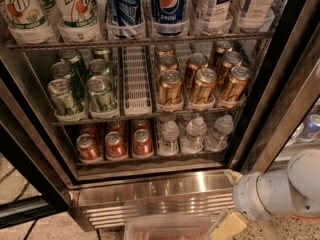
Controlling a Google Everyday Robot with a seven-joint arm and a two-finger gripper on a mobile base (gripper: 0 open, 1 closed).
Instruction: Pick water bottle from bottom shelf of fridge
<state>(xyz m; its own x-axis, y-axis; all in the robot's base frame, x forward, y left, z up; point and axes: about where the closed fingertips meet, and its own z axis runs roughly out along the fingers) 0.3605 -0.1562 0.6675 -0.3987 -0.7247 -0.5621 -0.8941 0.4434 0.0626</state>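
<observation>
The small clear ribbed plastic water bottles (195,134) stand upright, white caps up, at the right of the wire-grid bottom shelf (150,159) of the black-framed fridge (260,109), while the pale yellow hand (227,226) hangs at lower right before the shiny steel base (150,194), wide open.

We are holding our white, cream-tipped gripper (226,227) low, just in front of the tall black-framed fridge (261,109). Up and left of it, small clear ribbed water bottles (195,133) are standing on the bottom wire shelf (150,159), with red-orange cans (116,145) farther left.
</observation>
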